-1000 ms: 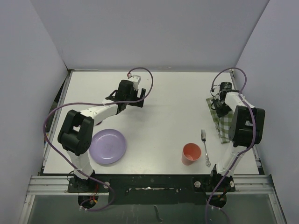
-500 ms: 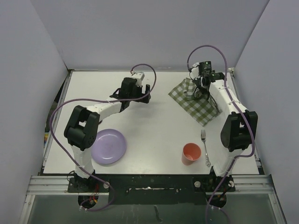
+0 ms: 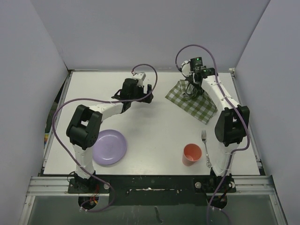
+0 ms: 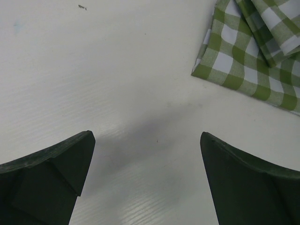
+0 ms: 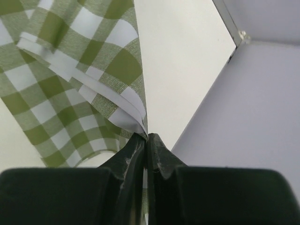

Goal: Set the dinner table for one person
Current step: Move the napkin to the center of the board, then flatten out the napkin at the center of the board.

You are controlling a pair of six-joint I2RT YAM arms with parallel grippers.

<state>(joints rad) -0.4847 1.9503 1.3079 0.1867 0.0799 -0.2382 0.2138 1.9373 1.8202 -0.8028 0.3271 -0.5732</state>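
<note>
The white dinner table (image 3: 159,126) carries a purple plate (image 3: 108,146) at the front left. An orange cup (image 3: 192,153) and a fork (image 3: 205,147) are at the front right. A green-and-white checked cloth (image 3: 193,104) lies at the back right, one corner lifted. My right gripper (image 3: 191,89) is shut on that corner; in the right wrist view the cloth (image 5: 70,84) hangs from the closed gripper (image 5: 146,136). My left gripper (image 3: 144,95) hovers open at the back centre. Its wrist view shows the gripper (image 4: 146,136) holding nothing over bare table, the cloth's edge (image 4: 243,61) ahead to the right.
Grey walls enclose the table on three sides; the back right corner (image 5: 241,37) is close to my right gripper. A thin metal rim (image 3: 65,98) runs along the table's left edge.
My right arm has carried the cloth from the table's right edge leftward to the back, where it now spreads out. My left gripper has shifted slightly right, staying open.
</note>
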